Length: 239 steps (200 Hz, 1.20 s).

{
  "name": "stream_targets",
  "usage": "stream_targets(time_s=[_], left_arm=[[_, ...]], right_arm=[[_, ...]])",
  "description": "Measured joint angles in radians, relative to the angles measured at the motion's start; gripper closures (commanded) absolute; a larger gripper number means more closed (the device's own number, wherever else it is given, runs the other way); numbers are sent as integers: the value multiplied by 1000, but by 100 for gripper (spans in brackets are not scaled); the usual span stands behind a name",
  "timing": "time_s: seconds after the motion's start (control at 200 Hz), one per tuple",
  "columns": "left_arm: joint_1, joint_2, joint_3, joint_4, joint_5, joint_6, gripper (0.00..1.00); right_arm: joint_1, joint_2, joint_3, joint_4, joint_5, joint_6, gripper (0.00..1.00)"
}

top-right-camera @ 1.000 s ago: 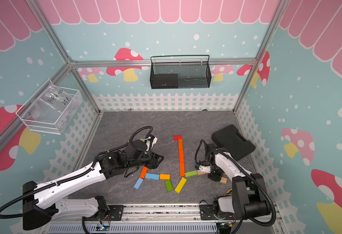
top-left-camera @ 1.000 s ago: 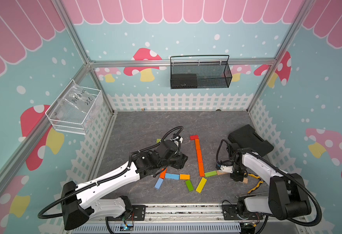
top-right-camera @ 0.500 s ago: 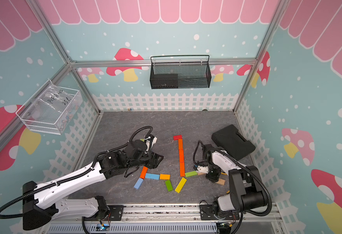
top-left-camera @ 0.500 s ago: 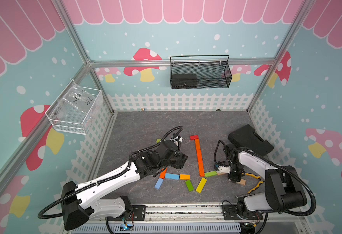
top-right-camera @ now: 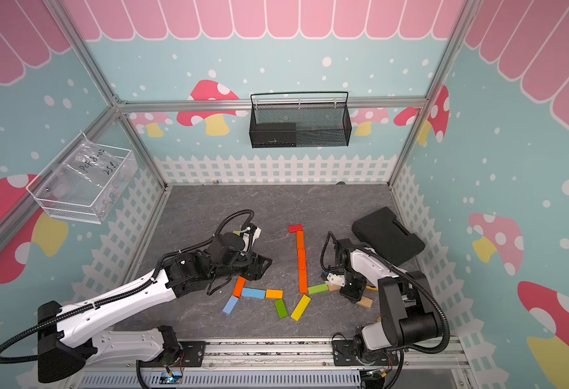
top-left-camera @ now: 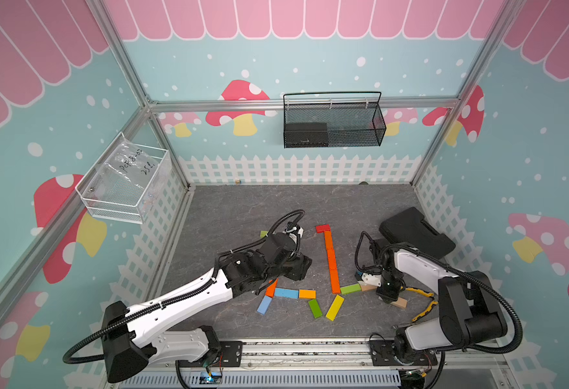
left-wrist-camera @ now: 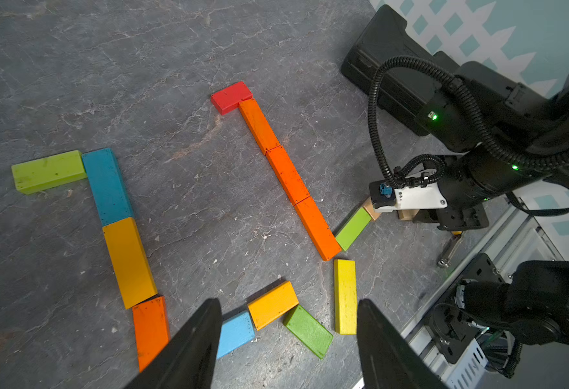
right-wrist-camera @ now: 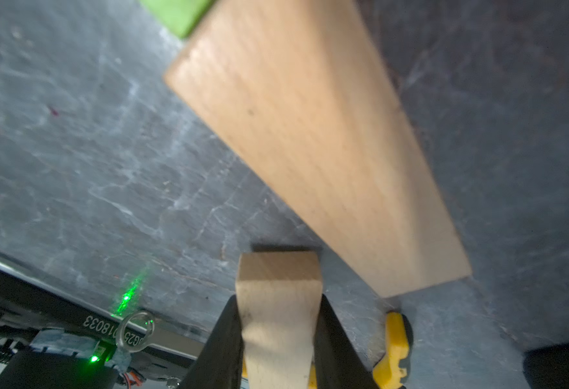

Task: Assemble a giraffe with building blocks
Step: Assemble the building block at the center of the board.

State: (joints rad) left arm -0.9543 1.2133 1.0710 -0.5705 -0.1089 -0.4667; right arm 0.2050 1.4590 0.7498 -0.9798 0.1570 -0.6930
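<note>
The right fingers [right-wrist-camera: 222, 343] are clenched on the long sides of a plain tan block, the held block [right-wrist-camera: 278, 289], low over the counter [top-left-camera: 242, 215] at its near right. Whether its tip rests on the surface I cannot tell. In both top views it slants out from the fingers toward the near right.

What matters is its other tip against the flat tan block [right-wrist-camera: 310, 151]. That block lies with its long axis running left to right. Its left end meets the green block [top-left-camera: 350, 288] at the foot of the orange neck [top-left-camera: 331, 262]. The held tip sits just beside the flat block's near long edge, close to its right end; the right wrist view does not settle whether they touch.

So the target corner lies just ahead of the fingers, far and slightly left. I judge the coming move a short one: seat the held block as a hind leg, slanting the opposite way to the yellow block [top-left-camera: 334, 307], without nudging the flat one out of line. Pliers [top-left-camera: 424, 303] lie just to the right.

The left fingers [left-wrist-camera: 195, 347] stand apart and empty above the left cluster [top-left-camera: 286, 293], well away, so the right arm is nearer.
</note>
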Motion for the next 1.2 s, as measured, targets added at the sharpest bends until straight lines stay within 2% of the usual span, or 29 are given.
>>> stream_targets(time_s=[0.135, 0.365, 0.555, 0.755, 0.926, 1.086, 1.196], left_arm=[[0, 0, 0, 0, 0, 0, 33], [2, 0, 0, 0, -1, 0, 33], [3, 0, 0, 0, -2, 0, 33], [3, 0, 0, 0, -4, 0, 33], [3, 0, 0, 0, -5, 0, 33], [3, 0, 0, 0, -8, 0, 33], [3, 0, 0, 0, -8, 0, 33]], right_arm=[[0, -10, -6, -6, 0, 16, 61], [0, -12, -6, -9, 0, 29, 61], [0, -10, -6, -7, 0, 48, 64], [1, -6, -6, -9, 0, 70, 72], [1, -5, -5, -12, 0, 90, 73], [1, -2, -3, -12, -3, 114, 66], [4, 0, -3, -15, -15, 129, 57]])
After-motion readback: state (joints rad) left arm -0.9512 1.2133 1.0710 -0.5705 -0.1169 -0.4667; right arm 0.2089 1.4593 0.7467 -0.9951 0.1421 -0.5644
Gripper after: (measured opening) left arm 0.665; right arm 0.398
